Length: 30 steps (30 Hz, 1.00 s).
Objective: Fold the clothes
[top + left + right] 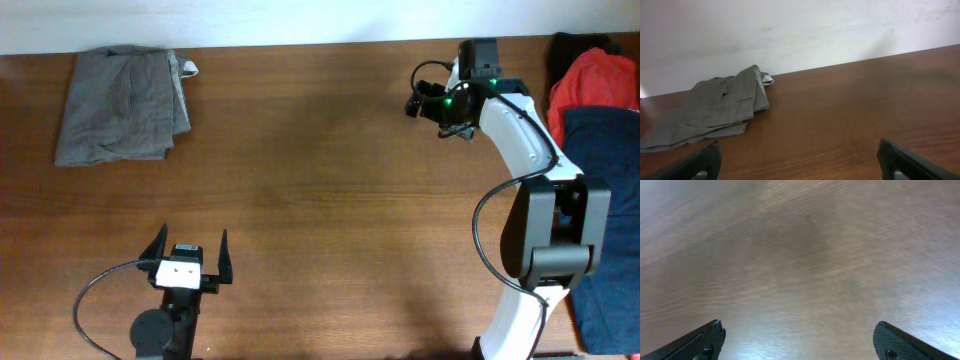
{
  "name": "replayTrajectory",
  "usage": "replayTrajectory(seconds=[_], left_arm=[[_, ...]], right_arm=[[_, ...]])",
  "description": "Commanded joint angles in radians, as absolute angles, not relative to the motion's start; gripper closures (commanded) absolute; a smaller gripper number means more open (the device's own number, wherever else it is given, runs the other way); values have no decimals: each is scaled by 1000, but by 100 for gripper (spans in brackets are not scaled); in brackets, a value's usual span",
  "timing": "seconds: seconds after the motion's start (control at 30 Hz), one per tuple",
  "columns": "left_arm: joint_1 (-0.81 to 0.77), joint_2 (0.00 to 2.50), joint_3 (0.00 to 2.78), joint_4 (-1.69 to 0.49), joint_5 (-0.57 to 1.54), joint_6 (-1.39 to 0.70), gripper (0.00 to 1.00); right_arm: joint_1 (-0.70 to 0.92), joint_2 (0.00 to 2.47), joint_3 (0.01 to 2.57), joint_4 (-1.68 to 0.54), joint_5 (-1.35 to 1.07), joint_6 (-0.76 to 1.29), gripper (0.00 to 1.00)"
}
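**Shorts parked far-left, both claws wide & empty**

Worktop (330, 180): brown wood, bare through the middle. Prob. kept free as the folding area; right wrist view shows only wood grain, blurred.

Right arm (520, 140): white/black, reaches from near-right edge up twd the far edge, next to the spare garments. Judged: hanging over bare wood, not working on any cloth.

Dark blue garment (605, 150) & red garment (595, 80): piled at the right edge, red touching blue on its far side. Not the task's items; look like they're stacked out of the way.

Grey-olive shorts (122, 103): far-left corner of worktop, well apart from both arms. Lie as a compact multi-layer bundle, edges roughly lined up, some creases and a loose lower layer poking out in left wrist view (715, 107). Judged: fold looks mostly done and set aside in the corner, tho not tidy.

Left claw (192, 238): near edge, left of centre, fingers spread wide, holds nothing, aimed at the shorts across open wood.

Right claw (799, 325): fingers wide apart too, nothing betw. them.

White tag (189, 69): sticks out at the shorts' far-right corner, flat on the wood. Too small to read.

Writing/brands: none legible anywhere. Green lights near right wrist, no text.
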<state>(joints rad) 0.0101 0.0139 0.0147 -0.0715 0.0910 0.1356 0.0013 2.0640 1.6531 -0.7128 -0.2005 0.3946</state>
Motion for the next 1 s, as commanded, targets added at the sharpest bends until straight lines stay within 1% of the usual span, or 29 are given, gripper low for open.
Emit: replayTrajectory(seconds=[0.0, 0.03, 0.07, 0.17, 0.27, 0.33, 0.5, 0.6, 0.73, 0.87, 0.97], left_arm=[[17, 5, 9, -72, 109, 152, 1], [17, 5, 9, -72, 109, 152, 1], [17, 5, 9, -72, 109, 152, 1], [17, 5, 9, -72, 109, 152, 1], [17, 5, 9, -72, 109, 152, 1], [17, 5, 9, -72, 109, 152, 1], [17, 5, 9, -72, 109, 152, 1], [17, 5, 9, -72, 109, 152, 1], [17, 5, 9, -72, 109, 152, 1], [17, 5, 9, -72, 109, 152, 1], [17, 5, 9, -72, 109, 152, 1]], right_arm=[[24, 2052, 1655, -805, -1, 397, 1], [35, 2046, 1655, -834, 56, 397, 1], [59, 2032, 1654, -873, 162, 397, 1], [106, 1987, 1654, -883, 315, 397, 1], [168, 1881, 1654, -867, 456, 397, 1], [186, 1832, 1654, -843, 475, 396, 1], [189, 1639, 1603, -795, 434, 258, 1], [189, 1536, 1531, -785, 433, 215, 1], [187, 1372, 1368, -720, 430, 213, 1], [187, 1198, 1154, -594, 410, 214, 1], [152, 1032, 946, -474, 333, 217, 1]])
